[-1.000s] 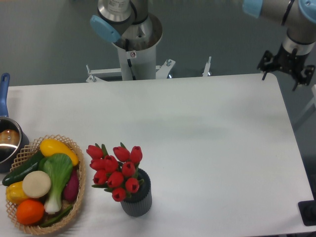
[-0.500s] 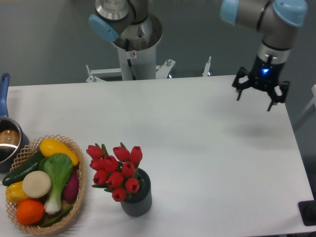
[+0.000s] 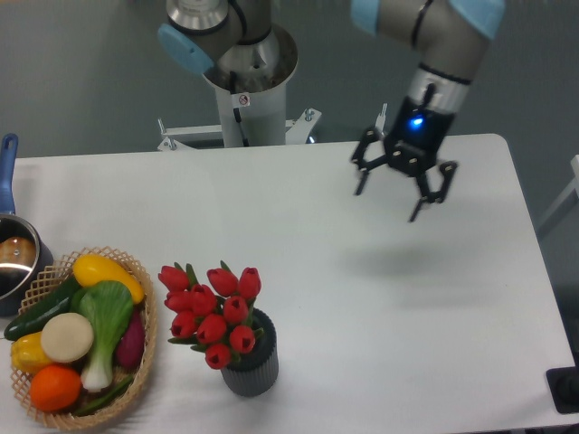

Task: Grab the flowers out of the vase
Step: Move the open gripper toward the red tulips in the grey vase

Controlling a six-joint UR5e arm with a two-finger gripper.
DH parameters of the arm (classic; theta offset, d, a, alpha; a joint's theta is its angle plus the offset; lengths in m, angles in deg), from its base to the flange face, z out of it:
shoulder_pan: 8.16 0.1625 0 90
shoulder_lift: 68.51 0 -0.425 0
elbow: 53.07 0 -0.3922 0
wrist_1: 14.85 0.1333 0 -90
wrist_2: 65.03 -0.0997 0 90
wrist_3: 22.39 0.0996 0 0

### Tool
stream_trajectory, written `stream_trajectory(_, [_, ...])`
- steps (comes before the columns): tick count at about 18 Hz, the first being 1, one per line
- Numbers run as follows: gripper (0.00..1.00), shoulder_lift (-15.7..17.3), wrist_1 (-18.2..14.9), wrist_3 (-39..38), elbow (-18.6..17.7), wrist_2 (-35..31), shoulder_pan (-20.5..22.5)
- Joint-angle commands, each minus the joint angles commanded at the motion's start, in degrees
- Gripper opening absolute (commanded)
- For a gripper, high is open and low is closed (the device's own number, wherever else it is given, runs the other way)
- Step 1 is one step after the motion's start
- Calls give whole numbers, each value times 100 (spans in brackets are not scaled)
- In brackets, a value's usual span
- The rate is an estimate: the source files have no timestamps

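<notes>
The flowers (image 3: 211,312), a bunch of red tulip buds with green leaves, stand in the vase (image 3: 251,366), a small dark grey ribbed cylinder near the table's front edge, left of centre. My gripper (image 3: 393,201) hangs open in the air above the table's back right part, far up and to the right of the flowers, with nothing between its fingers. A blue light glows on its wrist.
A woven basket (image 3: 141,372) of toy vegetables sits left of the vase. A steel pot (image 3: 14,258) with a blue handle is at the left edge. The robot's base column (image 3: 246,99) stands behind the table.
The gripper has travelled left and downward from the table's far right corner toward the middle, still open. The flowers, vase and basket have not moved.
</notes>
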Motion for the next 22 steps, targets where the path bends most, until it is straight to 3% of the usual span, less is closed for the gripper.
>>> stream_trajectory(6, [100, -369, 18, 0, 26, 924, -388])
stream_trajectory(11, [100, -826, 825, -35, 88, 1074, -748])
stream_trajectory(17, [100, -1169, 844, -324, 474, 1250, -968])
stream_trajectory(22, [100, -1239, 905, -395, 589, 1250, -1056])
